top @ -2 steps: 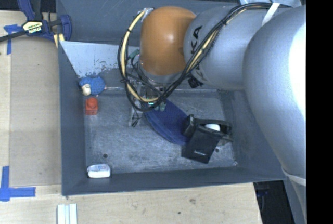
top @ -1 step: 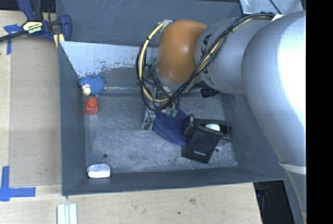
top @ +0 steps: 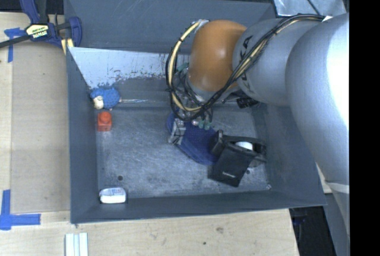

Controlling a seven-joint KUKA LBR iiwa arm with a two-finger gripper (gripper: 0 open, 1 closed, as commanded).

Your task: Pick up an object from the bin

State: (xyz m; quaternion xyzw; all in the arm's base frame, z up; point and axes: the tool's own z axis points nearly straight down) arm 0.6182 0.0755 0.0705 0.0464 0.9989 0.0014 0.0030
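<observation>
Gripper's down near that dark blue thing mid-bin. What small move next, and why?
Probably nudge the gripper slightly toward the black box, to centre it on the dark blue piece: it seems to sit at that piece's edge on the view's left, where a grasp could slip off.

The arm's orange cover (top: pixel 214 56) and its looped cables (top: pixel 178 65) hide most of the end effector (top: pixel 177 130) and part of the bin's (top: pixel 83 148) far wall. A dark blue soft thing (top: pixel 196 143) lies partly under a black box-like thing (top: pixel 228 167), which also covers part of a white thing (top: pixel 243 145). The blue-and-yellow thing (top: pixel 105 97) in the far left corner is too small to identify.
</observation>
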